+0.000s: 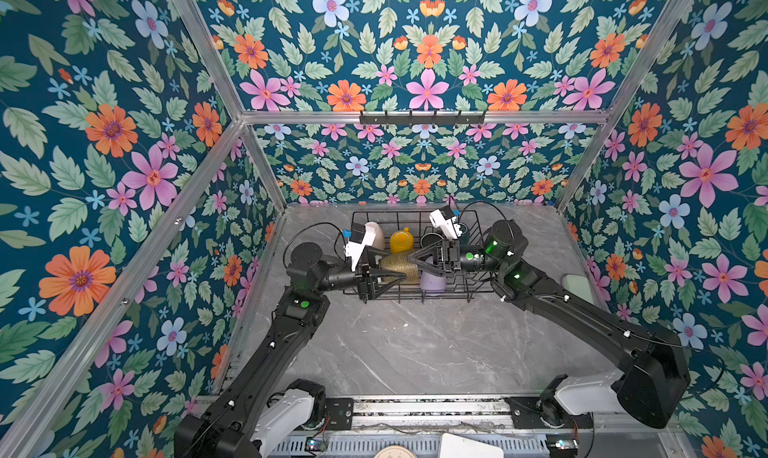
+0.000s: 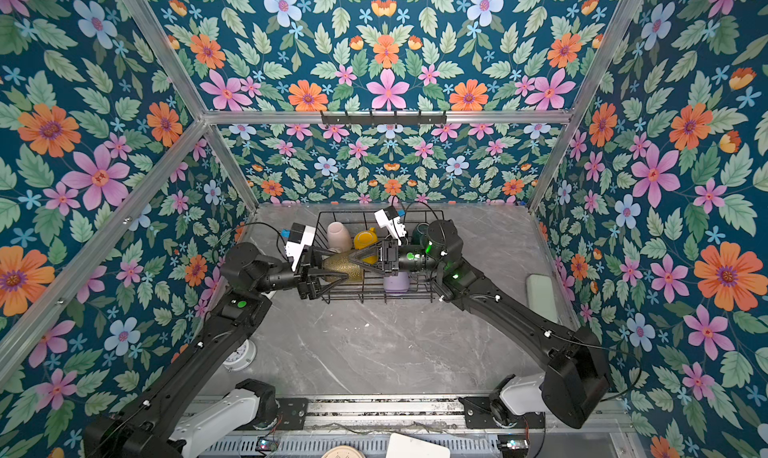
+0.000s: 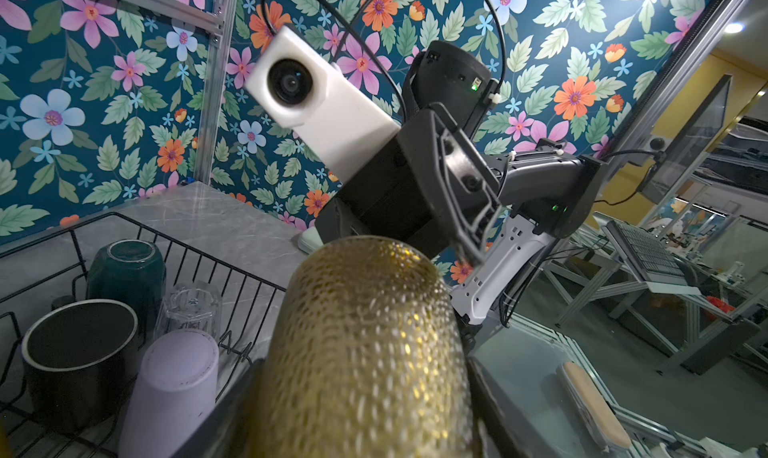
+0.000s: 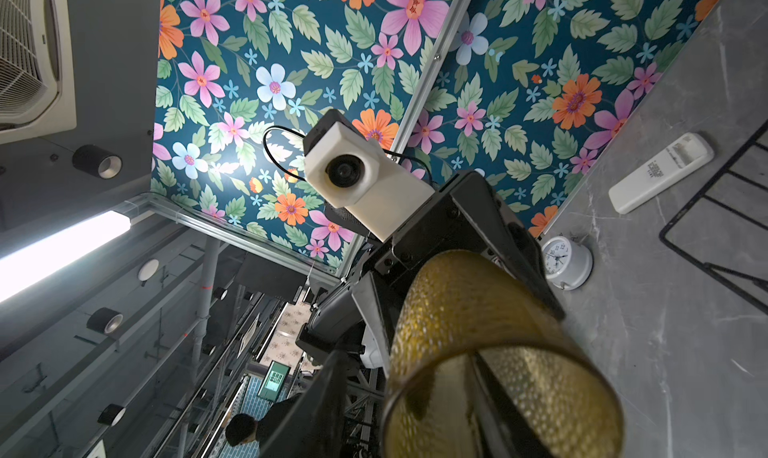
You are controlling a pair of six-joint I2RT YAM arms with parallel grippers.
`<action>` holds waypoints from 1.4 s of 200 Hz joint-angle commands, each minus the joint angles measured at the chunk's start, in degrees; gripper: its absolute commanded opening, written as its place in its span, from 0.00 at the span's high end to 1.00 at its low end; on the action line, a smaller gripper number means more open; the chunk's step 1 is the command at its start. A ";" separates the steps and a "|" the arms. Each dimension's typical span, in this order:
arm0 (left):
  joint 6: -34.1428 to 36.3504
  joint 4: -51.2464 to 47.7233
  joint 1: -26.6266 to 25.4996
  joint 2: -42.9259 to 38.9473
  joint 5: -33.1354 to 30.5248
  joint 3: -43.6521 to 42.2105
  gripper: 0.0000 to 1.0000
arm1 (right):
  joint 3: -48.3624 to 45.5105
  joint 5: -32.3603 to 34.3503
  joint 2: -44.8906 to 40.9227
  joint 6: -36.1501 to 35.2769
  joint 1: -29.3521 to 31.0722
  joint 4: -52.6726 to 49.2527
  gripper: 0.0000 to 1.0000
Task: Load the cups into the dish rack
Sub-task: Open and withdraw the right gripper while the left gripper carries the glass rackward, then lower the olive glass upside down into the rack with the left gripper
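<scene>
The amber-brown glass (image 1: 400, 264), dimpled and translucent, lies sideways above the dish rack (image 1: 473, 294), grasped between the left gripper (image 1: 395, 278) jaws, while the right gripper (image 1: 419, 260) has one finger inside its mouth, grip uncertain.

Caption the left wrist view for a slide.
Amber glass fills the foreground, right gripper at its far end, inverted cups in the dish rack beside it.
</scene>
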 commanded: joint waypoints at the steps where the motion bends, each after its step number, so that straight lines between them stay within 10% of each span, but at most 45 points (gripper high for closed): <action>1: 2.84 -2.07 -0.12 -0.46 -1.48 1.24 0.94 | -0.47 2.67 -2.83 -4.28 -2.11 -5.70 0.41; 42: 9.19 -15.03 -0.12 0.97 -8.90 6.33 0.94 | 0.33 18.91 -13.20 -21.01 -5.56 -32.81 0.13; 112: 11.76 -28.33 -0.12 5.93 -23.38 14.15 0.97 | -1.84 39.26 -23.97 -30.94 -9.07 -51.50 0.01; 280: 17.61 -59.34 -11.60 27.93 -51.32 37.37 0.99 | -6.09 46.73 -29.00 -34.23 -9.95 -53.53 0.01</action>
